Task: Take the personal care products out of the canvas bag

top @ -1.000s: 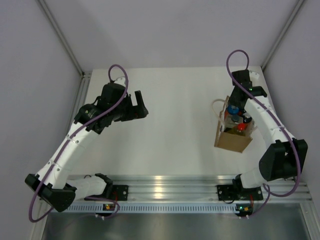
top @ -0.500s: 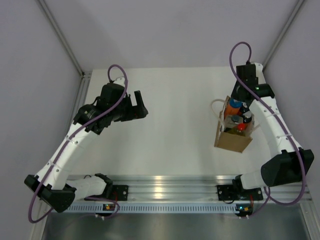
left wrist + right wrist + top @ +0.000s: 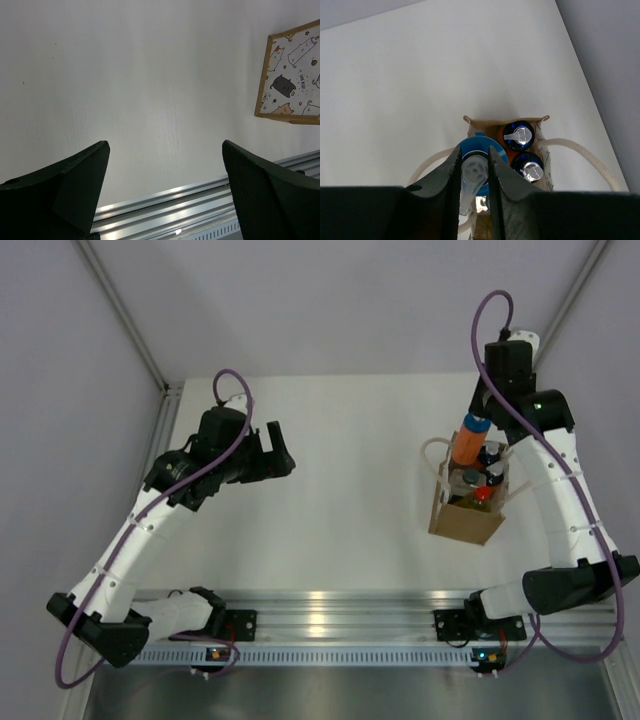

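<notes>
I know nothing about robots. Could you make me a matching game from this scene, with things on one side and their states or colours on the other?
Things:
1. left end effector
2. right end effector
3. bag
4. gripped bottle

States or colours:
A. orange, blue cap
B. open, holding nothing
C. tan, standing upright
D. shut on a bottle's top

Pairs: 1-B, 2-D, 3-C, 4-A.

Canvas bag [image 3: 292, 75] cut off by bottom edge, blue-capped bottle [image 3: 496, 150] mostly hidden behind right pincer [image 3: 473, 159]
</notes>
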`<state>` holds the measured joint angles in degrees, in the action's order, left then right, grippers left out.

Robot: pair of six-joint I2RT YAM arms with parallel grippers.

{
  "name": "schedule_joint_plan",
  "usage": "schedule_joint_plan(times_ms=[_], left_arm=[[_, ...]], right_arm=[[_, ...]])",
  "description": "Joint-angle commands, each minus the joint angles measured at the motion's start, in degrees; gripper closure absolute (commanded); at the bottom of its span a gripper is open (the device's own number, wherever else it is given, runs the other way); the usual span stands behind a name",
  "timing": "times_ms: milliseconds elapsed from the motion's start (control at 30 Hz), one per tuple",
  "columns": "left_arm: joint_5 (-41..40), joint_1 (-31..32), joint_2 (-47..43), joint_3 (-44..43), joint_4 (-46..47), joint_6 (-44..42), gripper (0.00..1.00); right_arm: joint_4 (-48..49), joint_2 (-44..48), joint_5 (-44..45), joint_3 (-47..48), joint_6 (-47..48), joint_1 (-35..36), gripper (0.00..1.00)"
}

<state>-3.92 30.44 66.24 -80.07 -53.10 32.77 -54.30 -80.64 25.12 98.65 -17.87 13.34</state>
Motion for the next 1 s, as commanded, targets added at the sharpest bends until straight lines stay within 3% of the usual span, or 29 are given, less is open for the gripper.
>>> schedule_joint_plan(times_ms=[0,567,967], left_arm=[[-0.8,0.1,-1.6,0.2,2.6,-1.0,0.01],[-1.7,0.2,-2.5,1.1,2.6,-0.7,0.02],[-2.9,0.2,-4.4,1.9,2.5,-0.9,0.01]], right_arm=[[-0.7,0.2,2.1,7.8,1.5,2.2,1.00],[-3.9,-5.8,-0.2,26.8,5.7,9.0,1.00],[-2.0,-13.0,-2.8,31.0,4.6,18.6,1.00]])
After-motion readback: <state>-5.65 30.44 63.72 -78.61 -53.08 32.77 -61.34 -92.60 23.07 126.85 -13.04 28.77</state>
